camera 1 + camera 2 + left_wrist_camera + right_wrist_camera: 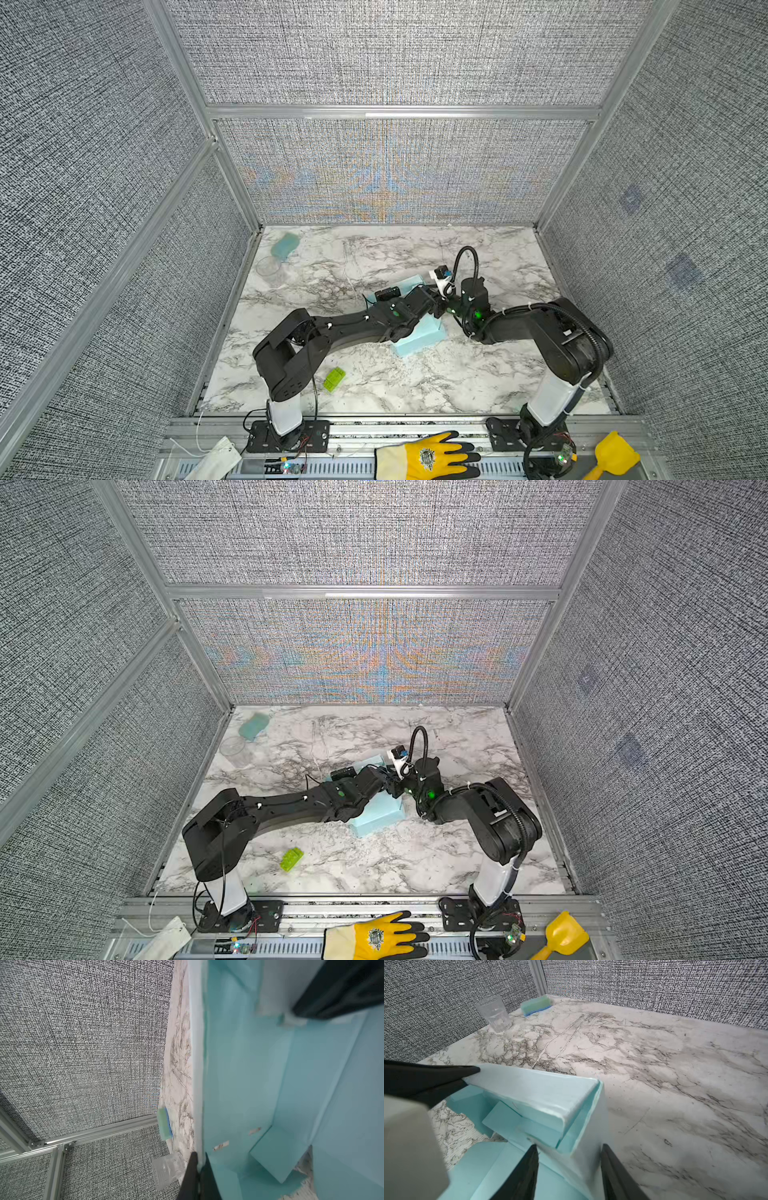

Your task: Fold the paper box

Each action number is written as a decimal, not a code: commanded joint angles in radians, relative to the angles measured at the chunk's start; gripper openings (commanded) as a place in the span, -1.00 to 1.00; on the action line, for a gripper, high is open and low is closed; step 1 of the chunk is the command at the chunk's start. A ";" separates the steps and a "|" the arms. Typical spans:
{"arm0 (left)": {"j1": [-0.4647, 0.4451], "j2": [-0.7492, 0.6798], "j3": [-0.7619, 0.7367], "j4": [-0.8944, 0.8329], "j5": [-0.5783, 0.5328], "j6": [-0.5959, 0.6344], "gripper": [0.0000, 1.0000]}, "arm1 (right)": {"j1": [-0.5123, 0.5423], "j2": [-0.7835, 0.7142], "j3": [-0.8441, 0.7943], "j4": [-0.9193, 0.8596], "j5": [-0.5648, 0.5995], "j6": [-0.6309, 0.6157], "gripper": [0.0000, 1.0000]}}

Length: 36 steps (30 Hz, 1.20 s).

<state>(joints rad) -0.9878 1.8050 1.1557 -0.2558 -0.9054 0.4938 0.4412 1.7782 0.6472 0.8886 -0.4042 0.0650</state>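
Right wrist view: the left gripper (472,1077) pinches tight a folded corner of the paper box (533,1093), thin pale-blue card with sharp creases. The right gripper (569,1147) stands half wide, an upright end panel between its fingers (529,1167). The left arm (345,328) and right arm (532,324) stretch low, elbows bent.
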 commanded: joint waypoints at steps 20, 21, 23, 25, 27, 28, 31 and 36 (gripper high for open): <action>-0.008 -0.013 0.012 -0.003 0.038 -0.015 -1.00 | 0.030 0.001 0.011 0.069 0.115 -0.014 0.06; -0.008 -0.015 0.012 -0.004 0.037 -0.015 -1.00 | 0.030 -0.002 0.011 0.068 0.118 -0.015 0.09; -0.008 -0.015 0.013 -0.005 0.039 -0.015 -1.00 | 0.030 -0.007 0.010 0.066 0.125 -0.023 0.10; -0.009 -0.016 0.014 -0.005 0.039 -0.015 -1.00 | 0.030 -0.010 0.010 0.066 0.134 -0.023 0.09; -0.009 -0.017 0.013 -0.007 0.040 -0.017 -1.00 | 0.030 -0.012 0.012 0.066 0.136 -0.023 0.02; -0.009 -0.018 0.012 -0.007 0.041 -0.018 -1.00 | 0.031 -0.011 0.014 0.068 0.137 -0.023 -0.04; -0.011 -0.019 0.012 -0.008 0.041 -0.019 -1.00 | 0.032 -0.011 0.014 0.077 0.144 -0.021 -0.21; -0.011 -0.018 0.012 -0.008 0.042 -0.020 -1.00 | 0.036 -0.010 0.015 0.088 0.158 -0.014 -0.36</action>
<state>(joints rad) -0.9989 1.7924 1.1599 -0.2630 -0.8719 0.4812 0.4736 1.7725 0.6548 0.9329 -0.2592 0.0483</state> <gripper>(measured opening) 0.057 0.329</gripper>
